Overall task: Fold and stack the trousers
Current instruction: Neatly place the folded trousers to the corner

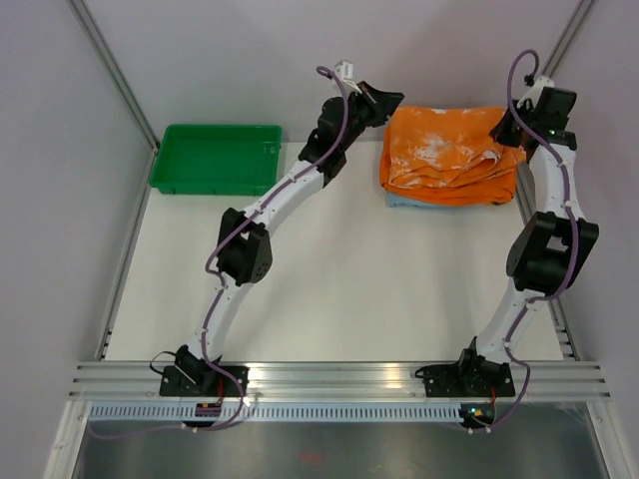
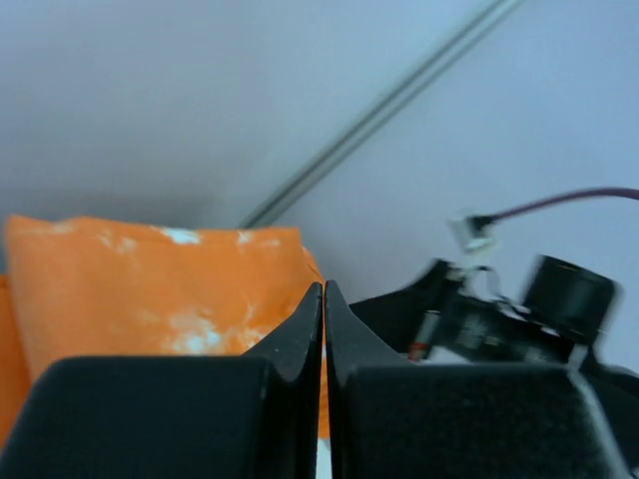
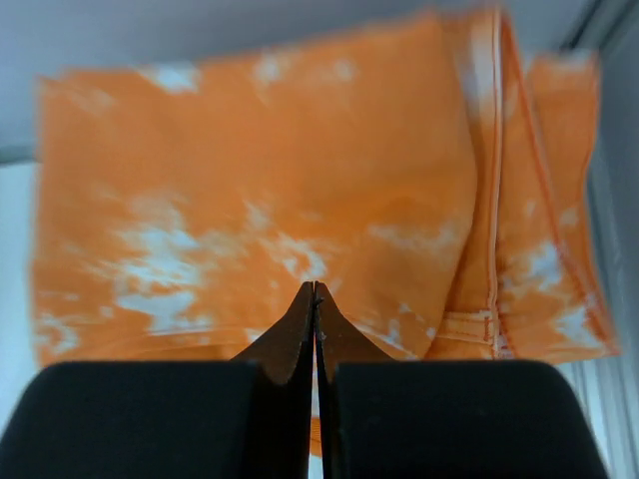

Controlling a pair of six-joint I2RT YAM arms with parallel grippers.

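Note:
The trousers (image 1: pixel 446 143), orange with white splashes, lie folded on top of a cloth stack at the back right of the table. My left gripper (image 1: pixel 387 104) is shut and empty, just off the stack's back left corner. My right gripper (image 1: pixel 507 130) is shut and empty at the stack's right edge. In the left wrist view the shut gripper (image 2: pixel 323 291) points past the trousers (image 2: pixel 150 289) towards the right arm (image 2: pixel 519 319). In the right wrist view the shut gripper (image 3: pixel 315 289) hovers over the folded trousers (image 3: pixel 280 180), whose waistband seam is at the right.
Under the trousers lies a light blue folded cloth (image 1: pixel 404 202). A green tray (image 1: pixel 215 158) stands at the back left. Grey walls close the back and sides. An aluminium rail (image 1: pixel 339 377) runs along the near edge.

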